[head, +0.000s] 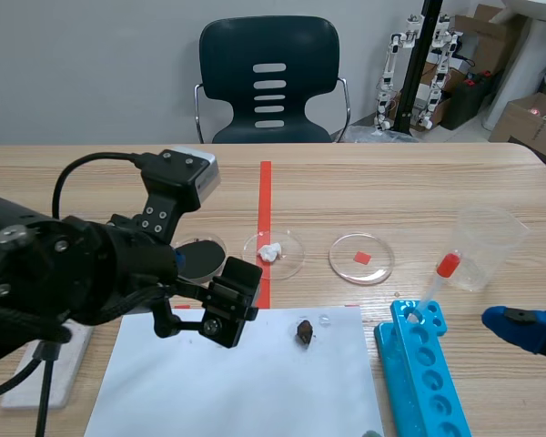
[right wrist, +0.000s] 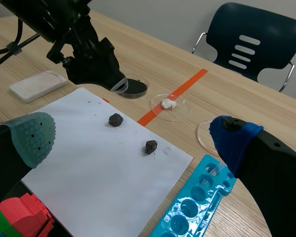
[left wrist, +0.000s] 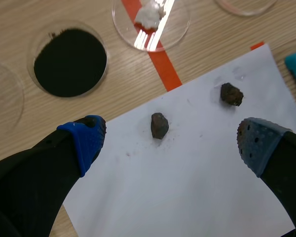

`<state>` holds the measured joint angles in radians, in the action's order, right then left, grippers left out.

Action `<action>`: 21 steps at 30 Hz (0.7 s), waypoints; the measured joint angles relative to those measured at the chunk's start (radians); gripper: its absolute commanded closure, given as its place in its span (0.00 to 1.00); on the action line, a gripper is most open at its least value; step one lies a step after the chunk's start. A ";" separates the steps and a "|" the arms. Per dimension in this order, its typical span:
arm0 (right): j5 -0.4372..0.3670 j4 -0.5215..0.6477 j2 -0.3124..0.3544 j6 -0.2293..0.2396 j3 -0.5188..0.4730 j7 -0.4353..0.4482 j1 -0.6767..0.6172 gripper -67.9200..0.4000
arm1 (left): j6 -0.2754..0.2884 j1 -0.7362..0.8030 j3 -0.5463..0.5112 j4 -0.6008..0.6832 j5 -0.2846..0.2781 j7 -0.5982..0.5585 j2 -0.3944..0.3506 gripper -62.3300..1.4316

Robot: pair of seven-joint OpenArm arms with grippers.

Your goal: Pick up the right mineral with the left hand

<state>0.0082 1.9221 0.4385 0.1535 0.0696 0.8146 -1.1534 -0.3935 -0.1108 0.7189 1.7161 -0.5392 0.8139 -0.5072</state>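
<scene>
Two dark brown minerals lie on a white paper sheet (head: 255, 382). The right mineral (head: 304, 333) (left wrist: 231, 94) (right wrist: 151, 146) sits near the sheet's far edge. The left mineral (left wrist: 159, 125) (right wrist: 116, 120) is hidden behind my left arm in the scene view. My left gripper (head: 227, 305) (left wrist: 172, 143) hangs open above the sheet. The left mineral is just ahead of the gap between its fingers, and the right mineral lies ahead of its right finger (left wrist: 259, 143). At the table's right side my right gripper (head: 519, 326) (right wrist: 133, 138) is open and holds nothing.
Beyond the sheet stand a dish of black powder (head: 200, 255), a dish with a white lump (head: 273, 252) and a dish with a red chip (head: 361, 258). A blue tube rack (head: 419, 364), a red-capped tube (head: 441, 273) and a plastic cup (head: 487, 246) stand to the right.
</scene>
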 measured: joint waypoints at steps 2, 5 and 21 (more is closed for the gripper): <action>0.000 0.000 0.000 0.000 0.000 0.000 0.000 0.00 | -0.029 -0.044 0.034 -0.060 0.000 0.040 0.028 0.10; 0.000 0.000 0.000 0.000 0.000 0.000 0.000 0.00 | -0.056 -0.101 0.074 -0.150 0.003 0.082 0.075 0.10; 0.000 0.000 0.000 0.000 0.000 0.000 0.000 0.00 | -0.138 -0.298 0.306 -0.390 0.004 0.151 0.299 0.10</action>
<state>0.0082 1.9221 0.4385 0.1535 0.0696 0.8146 -1.1534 -0.5316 -0.4091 1.0248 1.3258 -0.5354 0.9646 -0.2081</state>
